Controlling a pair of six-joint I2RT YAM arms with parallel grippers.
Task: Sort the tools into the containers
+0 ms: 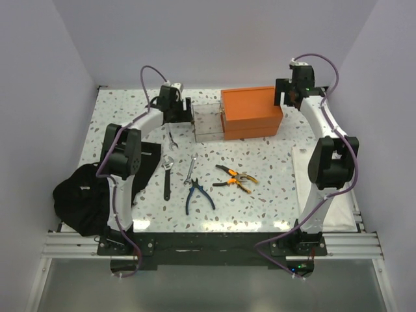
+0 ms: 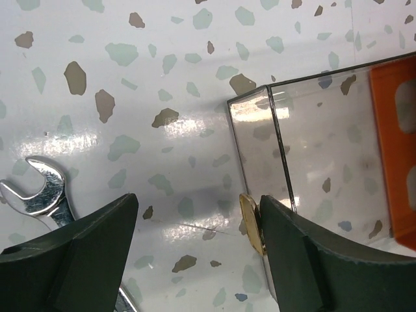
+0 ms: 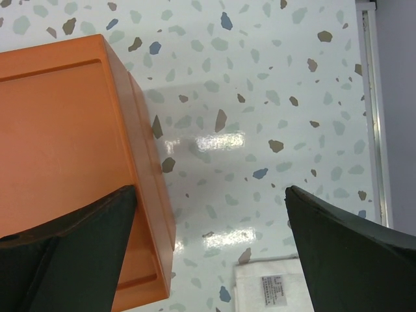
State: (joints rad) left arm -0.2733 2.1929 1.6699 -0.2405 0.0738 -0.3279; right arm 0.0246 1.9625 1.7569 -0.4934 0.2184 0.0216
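Observation:
On the speckled table lie a silver spanner [image 1: 172, 140], a black-handled adjustable wrench [image 1: 168, 177], a second silver spanner [image 1: 190, 170], blue-handled pliers [image 1: 197, 195] and orange-and-black pliers [image 1: 235, 177]. The clear box [image 1: 208, 121] stands against the orange box [image 1: 251, 112] at the back. A black bag [image 1: 81, 195] slumps at the left edge. My left gripper [image 1: 179, 108] is open and empty beside the clear box's left wall [image 2: 312, 149], above the spanner head [image 2: 40, 190]. My right gripper [image 1: 292, 92] is open and empty at the orange box's right end [image 3: 65, 143].
A flat white sheet [image 1: 325, 188] lies along the right side; its corner shows in the right wrist view [image 3: 273, 286]. The table's right rail [image 3: 377, 110] runs close to the right gripper. White walls enclose the back and sides.

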